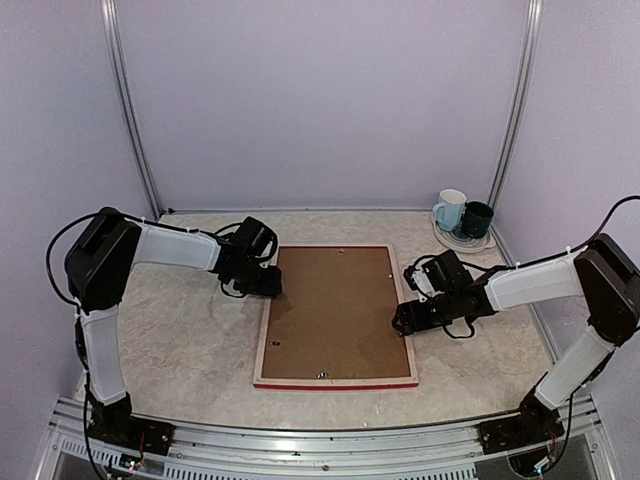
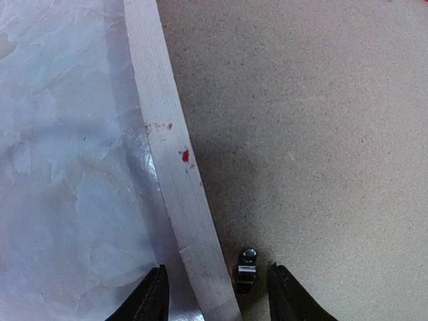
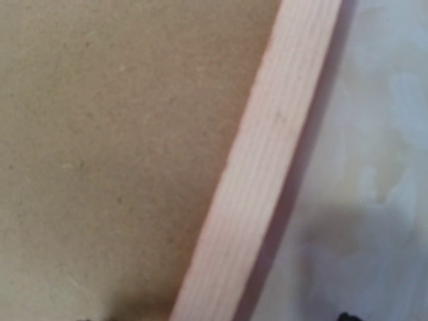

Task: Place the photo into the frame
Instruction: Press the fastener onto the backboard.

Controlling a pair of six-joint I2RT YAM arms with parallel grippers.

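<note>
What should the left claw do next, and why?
Probably nudge the small metal tab sideways to turn it. The left claw hangs open astride a rail of the frame, and that tab sits inside its gap, at the edge of the backing board.

Both arms reach inward, elbows bent outward. The left tool (image 1: 270,288) points down, fingers (image 2: 155,299) parted. The right tool (image 1: 402,322) sits low, jaws wide apart.

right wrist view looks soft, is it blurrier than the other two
yes: right wrist is blurred, the frame and backing board smeared, a soft shadow on the table; left wrist is sharp, board speckle and red flecks clear; top external is evenly lit, no glare
</note>
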